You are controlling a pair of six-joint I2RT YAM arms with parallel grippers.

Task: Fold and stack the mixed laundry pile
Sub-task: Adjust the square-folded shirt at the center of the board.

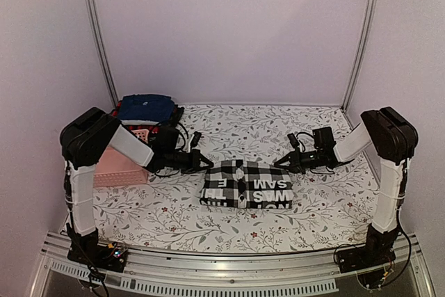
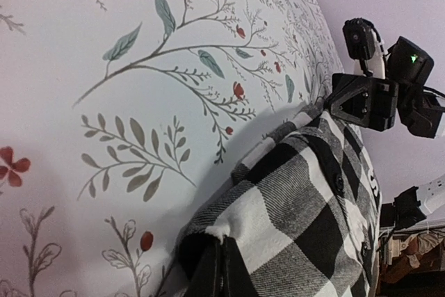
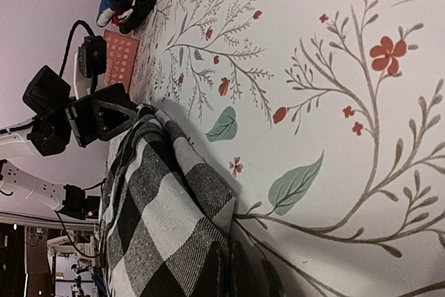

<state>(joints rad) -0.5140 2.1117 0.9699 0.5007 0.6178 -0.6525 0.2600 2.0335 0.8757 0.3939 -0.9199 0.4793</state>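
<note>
The table [image 1: 327, 206] is wearing a pale cloth printed with grey-green leafy sprigs and small red flowers. A folded black-and-white checked shirt [image 1: 243, 177] is lying flat near the middle of it, with black fabric bearing white lettering [image 1: 274, 197] showing along the bundle's near edge. A pink slotted basket [image 1: 119, 169] is sitting at the left side, only partly in view. Behind it, in the far left corner, a heap of garments is resting, with navy blue trousers [image 1: 144, 108] lying on top and a bit of red-and-black fabric [image 1: 154, 129] peeking out at its near side.
</note>
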